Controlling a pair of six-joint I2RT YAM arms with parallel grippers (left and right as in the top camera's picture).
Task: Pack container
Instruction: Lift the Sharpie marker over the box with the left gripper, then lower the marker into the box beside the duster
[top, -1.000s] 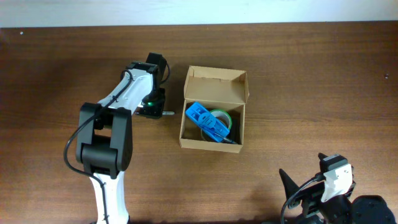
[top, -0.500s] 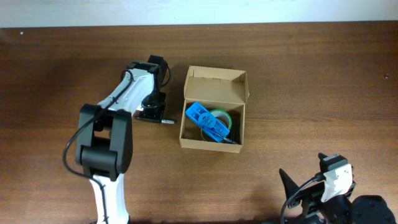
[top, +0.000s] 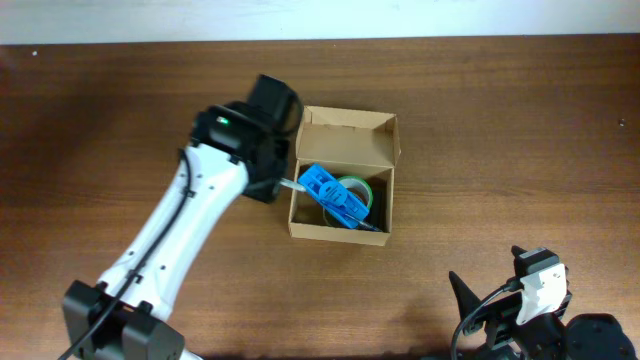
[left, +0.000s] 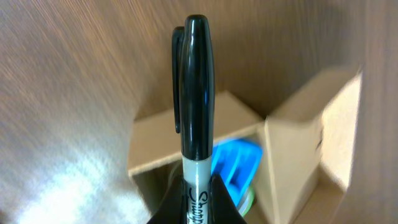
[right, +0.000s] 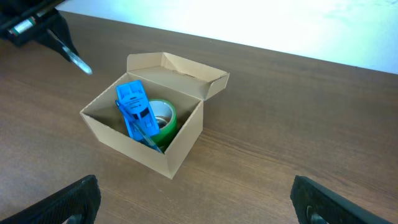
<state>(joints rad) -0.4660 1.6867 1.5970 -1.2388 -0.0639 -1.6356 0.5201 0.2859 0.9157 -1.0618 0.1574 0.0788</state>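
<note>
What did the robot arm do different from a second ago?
The left fingers rose from the table beside the cardboard box and swung right, carrying the black marker. Its tip now reaches the box's left rim. The right fingers, the blue case and the green tape roll stayed put.

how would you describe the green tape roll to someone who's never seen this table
Find the tan cardboard box near the middle of the brown table, its flap lid open. Inside it, the green tape roll is the round ring lying partly under the slanted flat blue plastic case.
</note>
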